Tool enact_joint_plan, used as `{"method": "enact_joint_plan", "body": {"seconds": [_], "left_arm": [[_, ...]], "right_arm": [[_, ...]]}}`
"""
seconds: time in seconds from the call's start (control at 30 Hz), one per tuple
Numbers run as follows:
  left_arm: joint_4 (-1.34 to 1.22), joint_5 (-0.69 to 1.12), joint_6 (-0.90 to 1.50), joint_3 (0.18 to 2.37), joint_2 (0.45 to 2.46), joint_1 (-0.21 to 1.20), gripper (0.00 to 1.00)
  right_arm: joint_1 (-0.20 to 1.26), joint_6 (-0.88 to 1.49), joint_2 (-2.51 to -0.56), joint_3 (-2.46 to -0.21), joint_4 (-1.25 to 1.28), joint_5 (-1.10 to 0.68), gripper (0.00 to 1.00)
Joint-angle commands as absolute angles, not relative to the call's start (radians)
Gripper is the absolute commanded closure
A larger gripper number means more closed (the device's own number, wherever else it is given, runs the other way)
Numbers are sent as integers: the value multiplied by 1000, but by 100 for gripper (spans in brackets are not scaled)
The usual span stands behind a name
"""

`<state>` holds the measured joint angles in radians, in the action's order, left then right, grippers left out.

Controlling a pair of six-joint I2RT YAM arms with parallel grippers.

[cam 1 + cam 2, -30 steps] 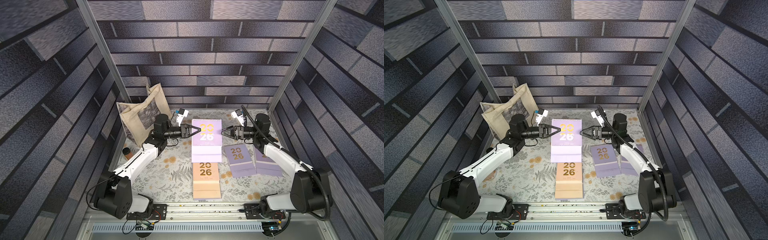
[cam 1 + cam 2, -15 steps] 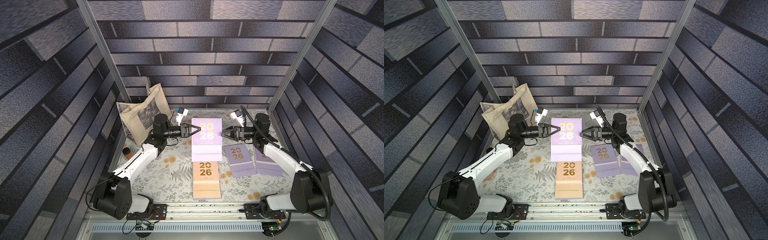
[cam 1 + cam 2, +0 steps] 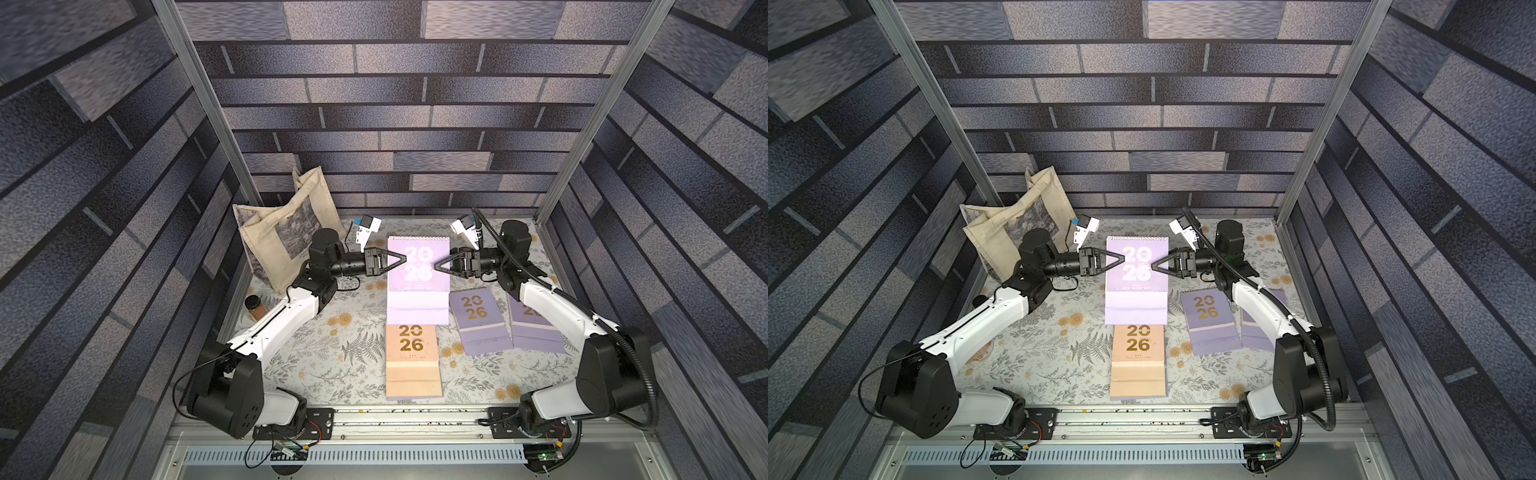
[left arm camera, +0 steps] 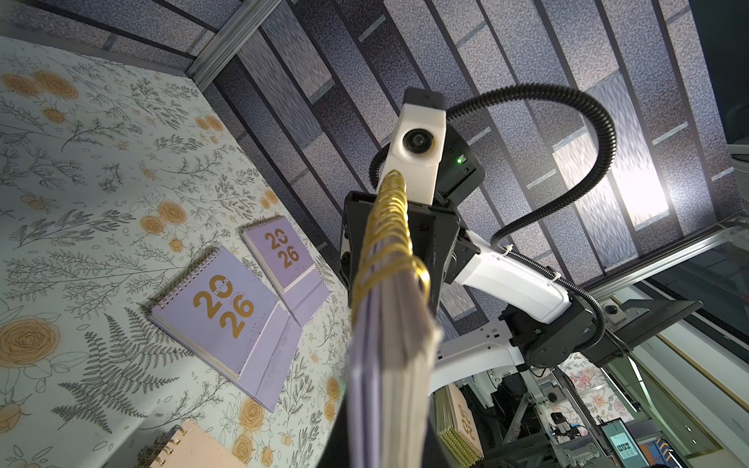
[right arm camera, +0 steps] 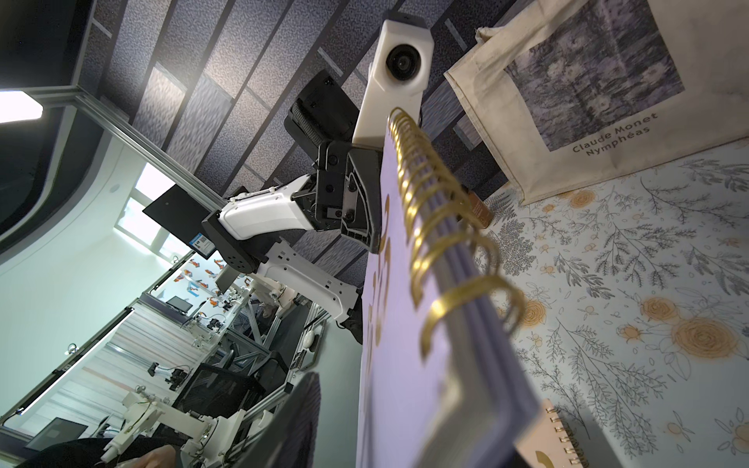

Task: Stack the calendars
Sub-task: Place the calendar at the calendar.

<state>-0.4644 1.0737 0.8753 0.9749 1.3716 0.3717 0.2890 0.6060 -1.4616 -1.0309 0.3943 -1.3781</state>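
Cream tote bag [image 3: 278, 241] stands at back-left corner, small brown bottle [image 3: 254, 306] nr it, on floral mat [image 3: 324, 374].

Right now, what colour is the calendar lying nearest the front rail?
Peach calendar with gold numerals, clearest in a top view.
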Motion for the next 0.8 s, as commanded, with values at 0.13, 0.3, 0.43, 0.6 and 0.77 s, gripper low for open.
{"method": "enact_joint_plan", "body": {"seconds": [0.13,0.3,0.43,0.6,0.77], "left_arm": [[-529,1085,890,972,1378,377,100],[-537,1075,896,972,1382,379,100],[-538,1076,897,972,1387,376,100],[-537,1072,906,966,1387,360,88],[-507,1077,894,968,1377,325,42]], "right_arm": [[319,590,-1487,-1057,414,-1390,68],[331,591,-1494,-1057,420,-1381,79],[333,596,-1500,-1092,424,-1373,96],[333,616,-1500,-1088,446,-1350,100],[333,639,-1494,-1075,439,-1327,100]]}}
